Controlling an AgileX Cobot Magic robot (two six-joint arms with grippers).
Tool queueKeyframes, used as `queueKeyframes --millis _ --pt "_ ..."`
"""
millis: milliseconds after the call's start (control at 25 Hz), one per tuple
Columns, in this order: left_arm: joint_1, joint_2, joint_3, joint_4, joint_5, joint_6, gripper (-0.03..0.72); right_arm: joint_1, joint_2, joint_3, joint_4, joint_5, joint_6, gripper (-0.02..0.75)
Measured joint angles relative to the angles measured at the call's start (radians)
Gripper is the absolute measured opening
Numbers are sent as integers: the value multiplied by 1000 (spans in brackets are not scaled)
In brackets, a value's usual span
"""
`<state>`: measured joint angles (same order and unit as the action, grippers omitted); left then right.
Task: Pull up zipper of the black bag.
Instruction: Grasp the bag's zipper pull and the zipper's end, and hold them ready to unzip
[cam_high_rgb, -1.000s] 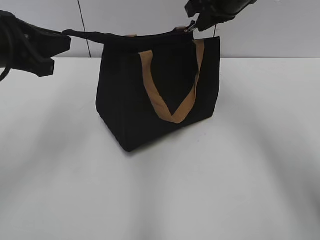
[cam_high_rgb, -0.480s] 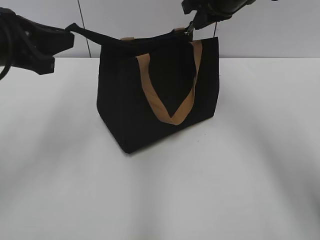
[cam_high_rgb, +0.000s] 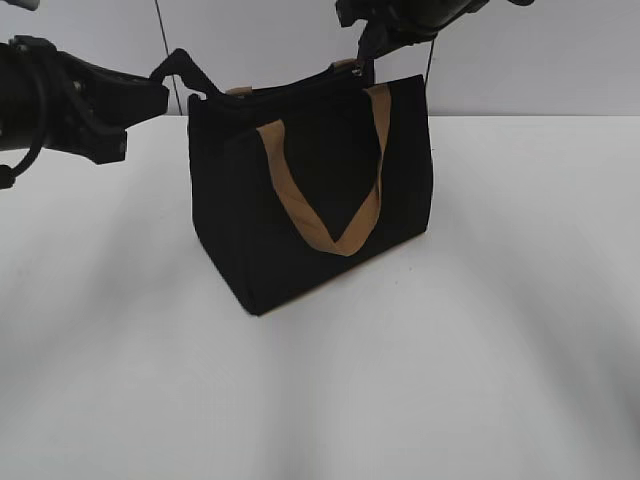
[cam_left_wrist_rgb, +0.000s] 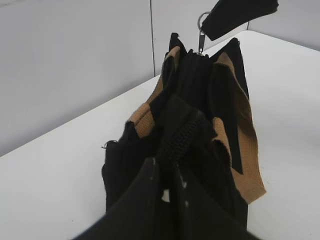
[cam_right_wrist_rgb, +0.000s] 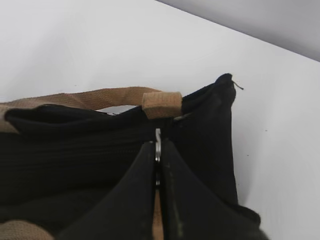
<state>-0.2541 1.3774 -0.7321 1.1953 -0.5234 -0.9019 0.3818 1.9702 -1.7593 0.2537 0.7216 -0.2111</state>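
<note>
The black bag (cam_high_rgb: 300, 190) stands upright on the white table, a tan strap handle (cam_high_rgb: 330, 235) hanging down its front. The zipper (cam_high_rgb: 290, 88) runs along its top edge. My left gripper (cam_high_rgb: 160, 88) is shut on the black fabric tail at the zipper's left end (cam_high_rgb: 185, 65), which kinks upward. In the left wrist view my jaws (cam_left_wrist_rgb: 167, 167) clamp that tail below the zipper teeth (cam_left_wrist_rgb: 187, 130). My right gripper (cam_high_rgb: 365, 42) is shut on the silvery pull (cam_high_rgb: 363, 62) at the bag's right top end. In the right wrist view the pull (cam_right_wrist_rgb: 158, 137) sits between my jaws (cam_right_wrist_rgb: 157, 150).
The white table (cam_high_rgb: 450, 350) spreads around the bag, with a pale wall (cam_high_rgb: 560, 60) behind. A short tan tab (cam_right_wrist_rgb: 161, 104) sits at the top edge beside the pull. The right gripper (cam_left_wrist_rgb: 235, 15) and pull ring (cam_left_wrist_rgb: 201, 22) show at the top of the left wrist view.
Both grippers have shifted: the left moved right toward the bag, so the stretched zipper tail now folds upward. The right moved left with the pull. The bag's top leaned left.
</note>
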Motion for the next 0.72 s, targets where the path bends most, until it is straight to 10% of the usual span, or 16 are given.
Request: queueKeyframes --millis 480,720 --pt "0 2 0 -9 -25 -19 52 0 -1 0 29 -2 2 267" --pt "0 2 0 -59 -25 -72 335 0 -28 0 29 16 2 330"
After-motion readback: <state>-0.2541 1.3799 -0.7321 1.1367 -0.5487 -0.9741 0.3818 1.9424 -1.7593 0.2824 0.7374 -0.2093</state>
